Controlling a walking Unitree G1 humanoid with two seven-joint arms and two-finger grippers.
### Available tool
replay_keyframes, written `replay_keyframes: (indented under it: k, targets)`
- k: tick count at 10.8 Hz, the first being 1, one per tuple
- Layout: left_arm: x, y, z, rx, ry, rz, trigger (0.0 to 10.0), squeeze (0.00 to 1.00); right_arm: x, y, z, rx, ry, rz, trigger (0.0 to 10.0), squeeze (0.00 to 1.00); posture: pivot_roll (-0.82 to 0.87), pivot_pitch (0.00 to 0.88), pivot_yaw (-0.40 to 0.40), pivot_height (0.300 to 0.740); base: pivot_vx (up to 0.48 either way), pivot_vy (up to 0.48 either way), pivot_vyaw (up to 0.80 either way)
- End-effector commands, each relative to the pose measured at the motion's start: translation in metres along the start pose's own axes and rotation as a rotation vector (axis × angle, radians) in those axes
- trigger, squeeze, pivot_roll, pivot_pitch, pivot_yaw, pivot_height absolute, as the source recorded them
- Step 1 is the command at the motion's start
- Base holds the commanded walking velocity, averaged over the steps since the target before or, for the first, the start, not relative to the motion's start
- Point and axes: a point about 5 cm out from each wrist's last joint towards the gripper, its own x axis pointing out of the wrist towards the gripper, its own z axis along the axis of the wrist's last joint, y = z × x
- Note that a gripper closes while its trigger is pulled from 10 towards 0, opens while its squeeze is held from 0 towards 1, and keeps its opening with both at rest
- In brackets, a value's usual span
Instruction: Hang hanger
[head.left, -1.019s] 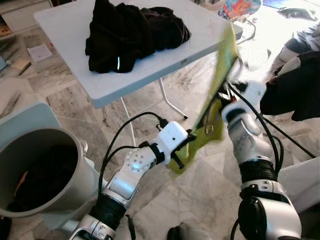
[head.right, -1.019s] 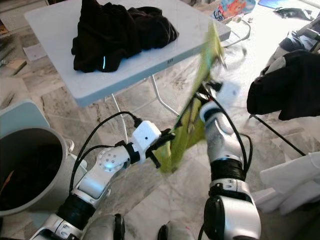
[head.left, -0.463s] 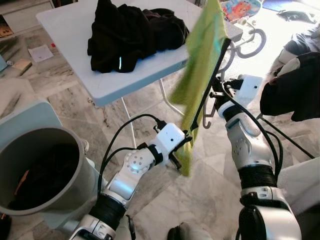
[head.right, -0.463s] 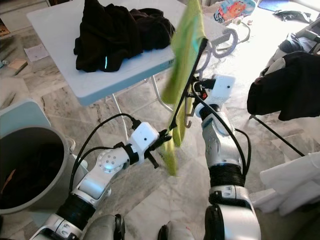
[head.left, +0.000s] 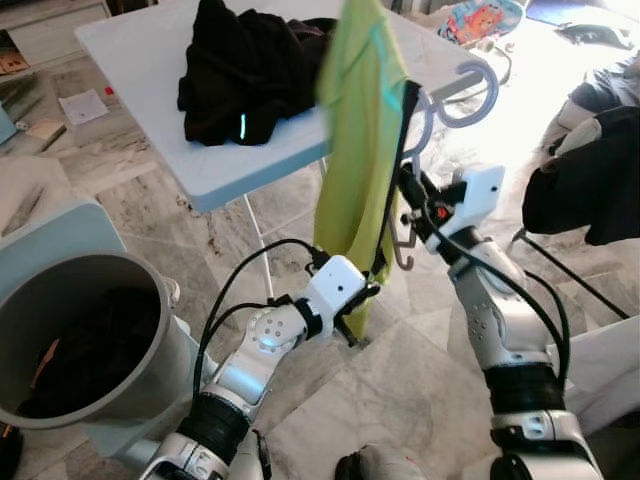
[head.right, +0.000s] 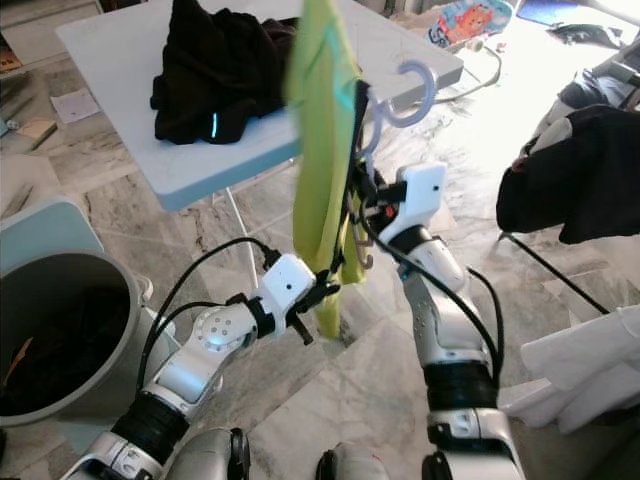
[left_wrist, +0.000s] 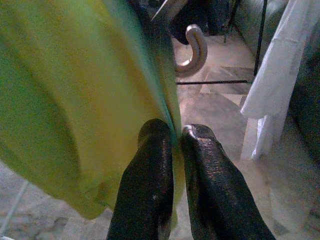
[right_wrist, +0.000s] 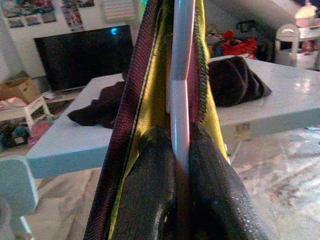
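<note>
Left eye view: white folding desk, smooth matte top, carries a crumpled black garment pile; grey round bin on a pale blue chair at left. The yellow-green shirt, thin limp fabric with a dark edge trim, hangs upright on a pale lilac plastic hanger, curved hook pointing up, in mid-air in front of the desk edge. Right claw clenched on the hanger's smooth stem; left claw pinched shut on the shirt's lower hem. Judged: shirt loaded and lifted, not yet hooked on any rail; carrying and hanging remain.
</note>
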Motion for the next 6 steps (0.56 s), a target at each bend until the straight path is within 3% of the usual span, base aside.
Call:
replay_keyframes:
  k: [1, 4, 6]
  targets:
    - [-0.003, -0.001, -0.007, -0.014, 0.025, -0.012, 10.0, 1.00, 0.000, 0.006, 0.014, -0.042, -0.062, 0.064, 10.0, 0.00, -0.07, 0.050, -0.040, 0.740, 0.000, 0.000, 0.00]
    - [-0.004, -0.003, -0.007, -0.036, 0.012, -0.042, 10.0, 1.00, -0.007, 0.010, 0.010, -0.083, -0.035, 0.123, 10.0, 0.00, -0.07, 0.050, -0.039, 0.740, 0.000, 0.000, 0.00]
    - [-0.010, -0.008, -0.004, -0.007, 0.002, -0.114, 10.0, 1.00, -0.015, 0.011, 0.006, -0.159, -0.014, 0.176, 10.0, 0.00, -0.06, 0.054, -0.037, 0.740, 0.000, 0.000, 0.00]
